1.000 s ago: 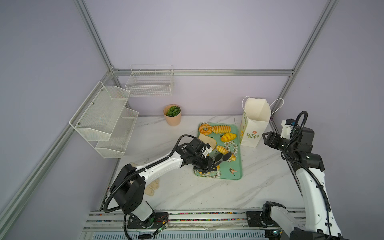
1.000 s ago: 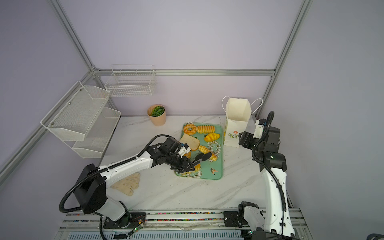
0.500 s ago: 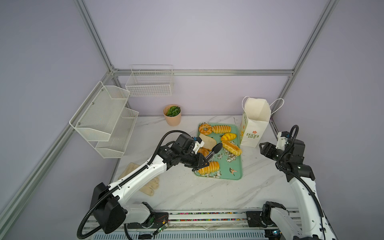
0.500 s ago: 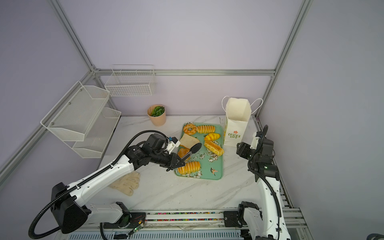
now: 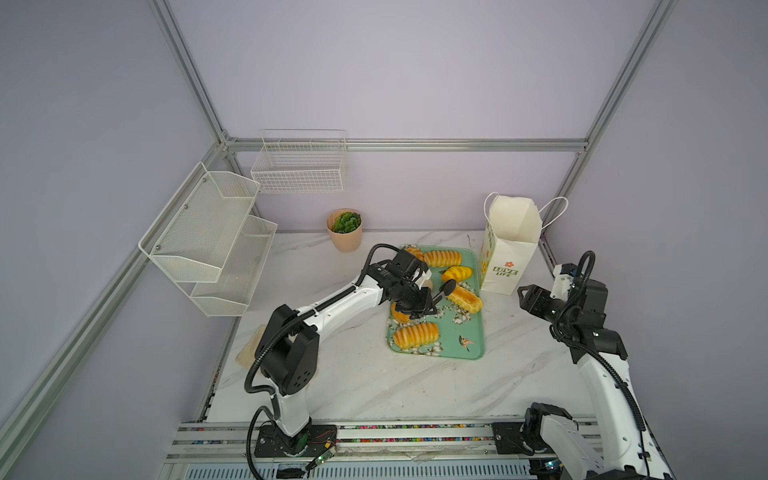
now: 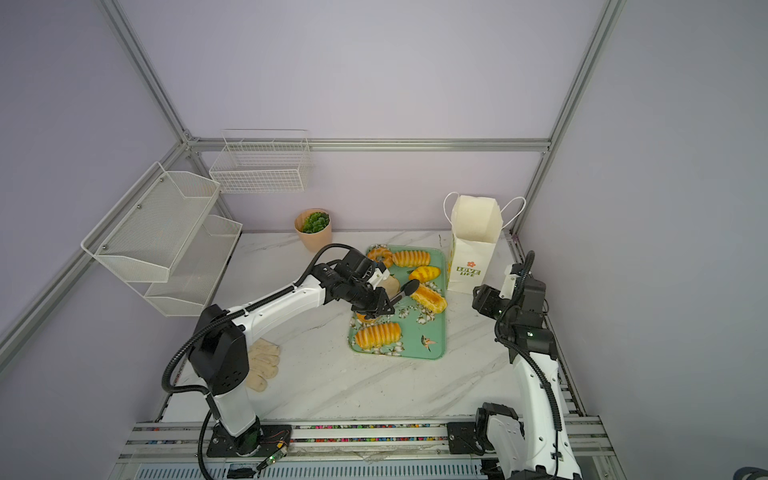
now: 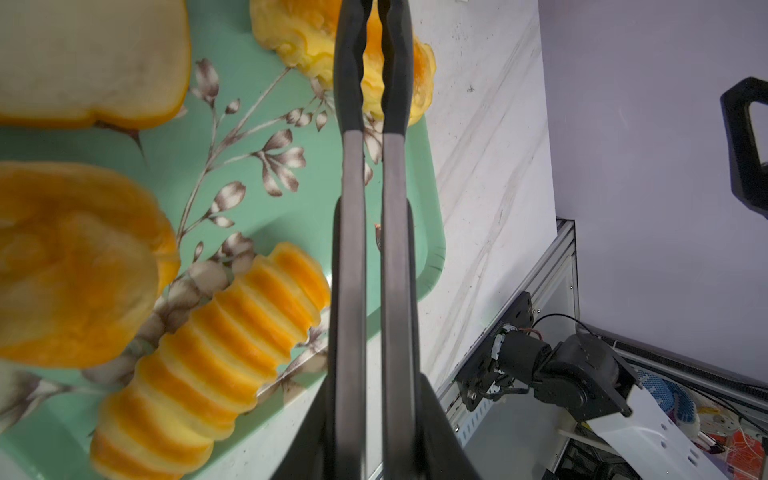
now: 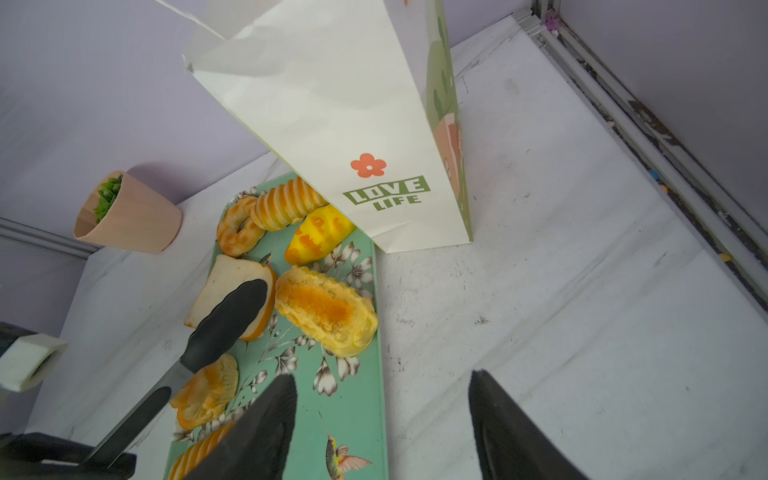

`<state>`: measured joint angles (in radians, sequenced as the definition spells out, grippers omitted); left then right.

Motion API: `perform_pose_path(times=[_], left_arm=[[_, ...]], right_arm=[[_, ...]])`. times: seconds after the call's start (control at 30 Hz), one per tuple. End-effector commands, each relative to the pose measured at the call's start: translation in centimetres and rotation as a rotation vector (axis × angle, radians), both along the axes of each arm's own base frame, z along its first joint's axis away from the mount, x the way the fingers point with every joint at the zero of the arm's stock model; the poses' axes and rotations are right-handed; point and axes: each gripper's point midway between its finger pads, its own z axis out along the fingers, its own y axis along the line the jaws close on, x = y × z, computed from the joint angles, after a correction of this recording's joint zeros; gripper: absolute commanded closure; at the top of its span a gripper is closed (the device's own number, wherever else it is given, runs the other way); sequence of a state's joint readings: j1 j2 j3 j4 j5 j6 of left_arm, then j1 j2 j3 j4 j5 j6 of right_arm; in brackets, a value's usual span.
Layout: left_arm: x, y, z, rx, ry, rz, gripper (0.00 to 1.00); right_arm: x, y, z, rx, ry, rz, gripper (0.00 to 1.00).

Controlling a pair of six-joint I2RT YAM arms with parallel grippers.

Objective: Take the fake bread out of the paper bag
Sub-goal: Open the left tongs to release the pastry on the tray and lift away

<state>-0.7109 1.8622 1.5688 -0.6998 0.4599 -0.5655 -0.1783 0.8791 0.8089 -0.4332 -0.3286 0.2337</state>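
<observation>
Fake bread (image 5: 417,335), seven pieces, lies on the green tray (image 5: 446,345) beside the upright paper bag (image 5: 505,266), which looks empty. My left pincer (image 5: 419,305) has just squeezed its tongs (image 5: 446,286) nearly shut on nothing, and is still moving over the tray. My right pincer (image 8: 380,376) gapes wide, holding nothing.

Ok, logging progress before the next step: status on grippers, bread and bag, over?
Left gripper shut on tongs, tips empty over tray. Right gripper open, empty, near paper bag. Fake bread: seven pieces on tray, none seen in bag. Nothing blocking.
</observation>
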Motion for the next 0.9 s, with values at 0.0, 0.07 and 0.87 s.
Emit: perform_pose_path(times=[0.0, 0.07, 0.87], left_arm=[[1.8, -3.5, 5.4, -0.096, -0.153, -0.066, 0.96], [2.5, -4.5, 4.9, -0.089, -0.156, -0.071, 0.97], [-3.6, 0.3, -4.3, 0.18, -0.03, -0.048, 0.97]], right_arm=[[0.3, 0.0, -0.2, -0.015, -0.002, 0.005, 0.31], [0.3, 0.0, -0.6, -0.012, 0.006, 0.01, 0.31], [0.5, 0.4, -1.0, 0.003, 0.009, 0.026, 0.31]])
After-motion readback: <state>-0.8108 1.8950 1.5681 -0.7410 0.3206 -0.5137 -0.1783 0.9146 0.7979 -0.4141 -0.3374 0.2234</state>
